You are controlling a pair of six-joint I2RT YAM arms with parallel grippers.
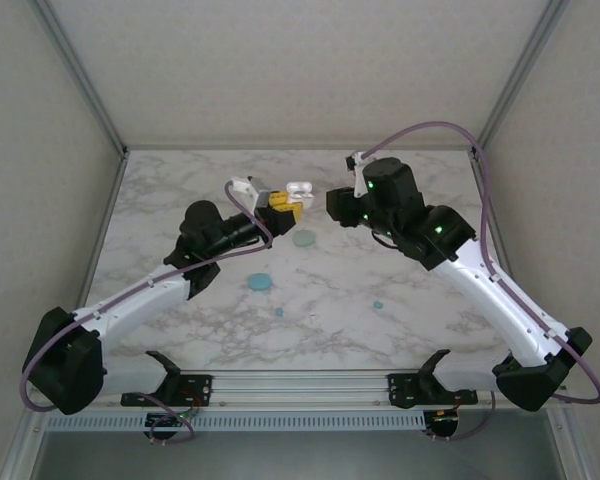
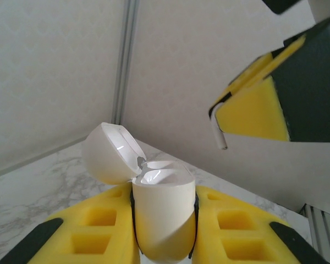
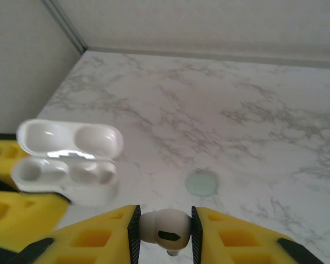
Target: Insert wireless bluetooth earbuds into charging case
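Two arms face each other above the marble table (image 1: pixel 340 320). The left jaws clamp the open white charging case (image 2: pixel 164 217) upright, lid back; the right jaws pinch a white earbud (image 3: pixel 164 230) near it. A tilted stem could miss its socket and jam, or slip free.

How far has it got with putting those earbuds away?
Done: the left hand holds the white charging case with its lid open. In hand: the right hand pinches a white earbud near the case, not yet inserted; both wells look empty. Left: seating that bud.
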